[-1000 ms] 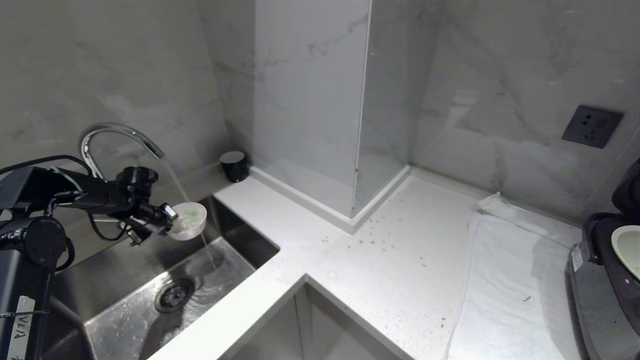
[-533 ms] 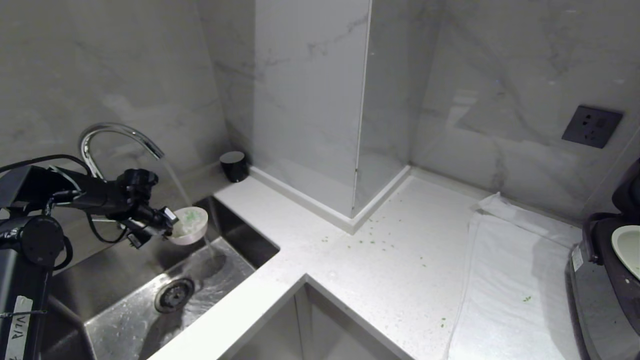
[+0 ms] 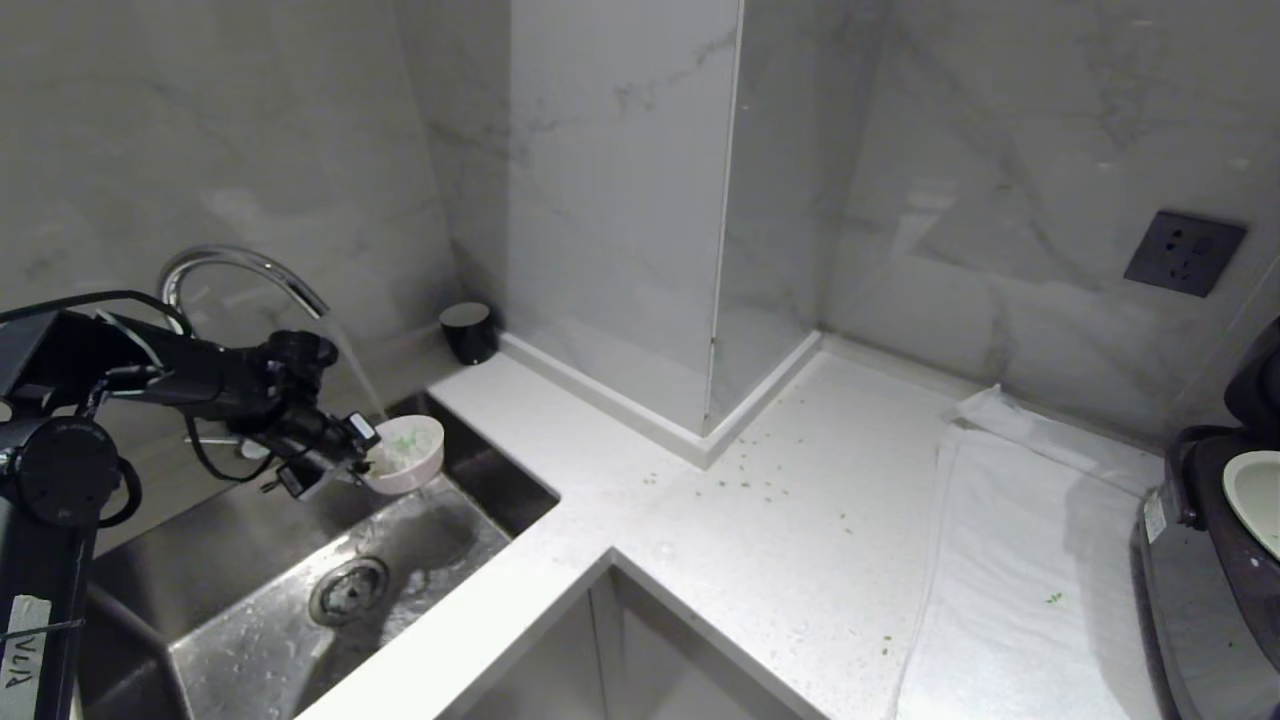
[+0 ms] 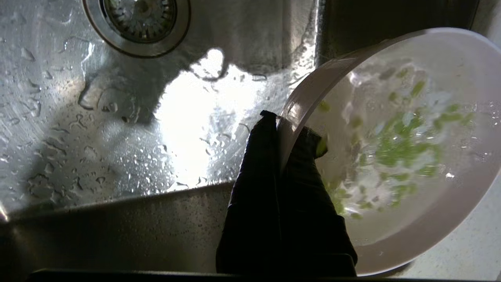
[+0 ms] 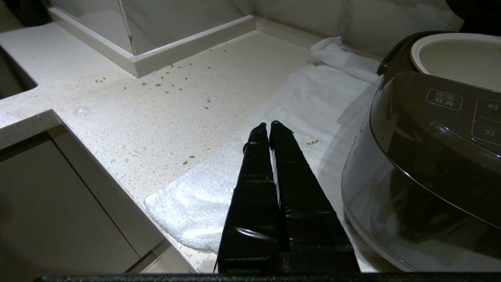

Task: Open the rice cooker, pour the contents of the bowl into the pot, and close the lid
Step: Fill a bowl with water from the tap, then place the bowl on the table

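My left gripper [image 3: 365, 450] is shut on the rim of the small pink bowl [image 3: 412, 455] and holds it over the sink, close to the running water. One finger is inside the rim and one outside, by the left gripper [image 4: 287, 129] in the wrist view. Inside the bowl [image 4: 411, 219] the green contents [image 4: 395, 149] float in water. The dark rice cooker [image 3: 1205, 570] stands at the far right with its lid [image 3: 1262, 385] raised and the pale pot [image 3: 1262, 505] showing. My right gripper [image 5: 269, 127] is shut and empty above the towel, beside the rice cooker [image 5: 430, 164] and its pot [image 5: 458, 58].
A chrome faucet [image 3: 240, 265] pours into the steel sink [image 3: 250, 530] above the drain [image 3: 348, 590]. A black cup [image 3: 467, 330] stands in the counter's corner. A white towel [image 3: 1020, 560] lies before the cooker. Green bits [image 3: 740, 485] are scattered on the counter. A wall socket [image 3: 1183, 250] sits at the upper right.
My left arm has carried the bowl a little right over the sink. The bowl has turned from tilted toward level.
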Controlling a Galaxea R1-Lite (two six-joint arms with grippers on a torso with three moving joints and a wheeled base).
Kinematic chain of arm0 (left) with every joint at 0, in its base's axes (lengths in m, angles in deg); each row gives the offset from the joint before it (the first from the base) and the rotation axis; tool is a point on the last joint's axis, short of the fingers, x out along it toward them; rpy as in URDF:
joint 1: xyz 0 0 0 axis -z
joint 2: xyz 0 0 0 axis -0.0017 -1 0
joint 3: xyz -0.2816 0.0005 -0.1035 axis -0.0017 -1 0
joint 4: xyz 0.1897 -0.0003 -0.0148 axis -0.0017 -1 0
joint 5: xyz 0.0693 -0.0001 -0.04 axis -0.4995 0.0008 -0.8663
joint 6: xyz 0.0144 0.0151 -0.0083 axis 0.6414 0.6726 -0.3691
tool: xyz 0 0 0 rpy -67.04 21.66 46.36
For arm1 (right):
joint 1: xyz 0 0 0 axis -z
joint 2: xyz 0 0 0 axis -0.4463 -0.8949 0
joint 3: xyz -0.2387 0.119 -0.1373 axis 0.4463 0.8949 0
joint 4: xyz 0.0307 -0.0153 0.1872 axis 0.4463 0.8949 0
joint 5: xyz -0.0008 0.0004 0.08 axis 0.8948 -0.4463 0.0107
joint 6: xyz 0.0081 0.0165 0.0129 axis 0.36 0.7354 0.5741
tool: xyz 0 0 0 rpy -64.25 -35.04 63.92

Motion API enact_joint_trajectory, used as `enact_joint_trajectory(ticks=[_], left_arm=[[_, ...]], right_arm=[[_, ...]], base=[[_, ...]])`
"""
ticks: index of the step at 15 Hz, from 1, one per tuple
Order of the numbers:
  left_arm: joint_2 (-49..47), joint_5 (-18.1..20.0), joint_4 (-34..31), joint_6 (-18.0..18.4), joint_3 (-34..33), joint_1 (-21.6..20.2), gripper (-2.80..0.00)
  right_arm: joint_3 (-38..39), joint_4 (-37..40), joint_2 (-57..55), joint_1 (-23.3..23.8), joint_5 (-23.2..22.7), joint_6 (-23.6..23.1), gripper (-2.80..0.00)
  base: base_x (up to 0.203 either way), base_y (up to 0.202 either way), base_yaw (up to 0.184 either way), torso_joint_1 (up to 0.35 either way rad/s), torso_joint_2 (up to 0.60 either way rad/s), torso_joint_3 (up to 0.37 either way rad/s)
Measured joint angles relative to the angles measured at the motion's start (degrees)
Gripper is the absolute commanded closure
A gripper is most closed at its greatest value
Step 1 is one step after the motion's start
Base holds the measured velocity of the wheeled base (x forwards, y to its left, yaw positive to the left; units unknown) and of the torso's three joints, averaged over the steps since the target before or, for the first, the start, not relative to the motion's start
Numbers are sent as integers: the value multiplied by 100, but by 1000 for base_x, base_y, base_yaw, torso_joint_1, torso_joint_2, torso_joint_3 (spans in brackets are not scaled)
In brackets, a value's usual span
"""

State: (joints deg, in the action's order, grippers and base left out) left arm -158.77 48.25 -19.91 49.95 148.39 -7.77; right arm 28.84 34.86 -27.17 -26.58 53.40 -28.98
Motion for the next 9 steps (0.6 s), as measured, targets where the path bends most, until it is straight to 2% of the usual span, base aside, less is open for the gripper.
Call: enact_joint_trajectory(ticks=[5, 9], left_arm=[[159, 5, -433, 39, -34, 353, 0], [338, -4, -490, 22, -148, 757, 0]], right_arm=[[0, 0, 0, 0, 2, -4, 0], [0, 0, 0, 0, 0, -5, 0]], base=[[0, 0, 0, 0, 0, 0], [0, 0, 0, 0, 0, 0]])
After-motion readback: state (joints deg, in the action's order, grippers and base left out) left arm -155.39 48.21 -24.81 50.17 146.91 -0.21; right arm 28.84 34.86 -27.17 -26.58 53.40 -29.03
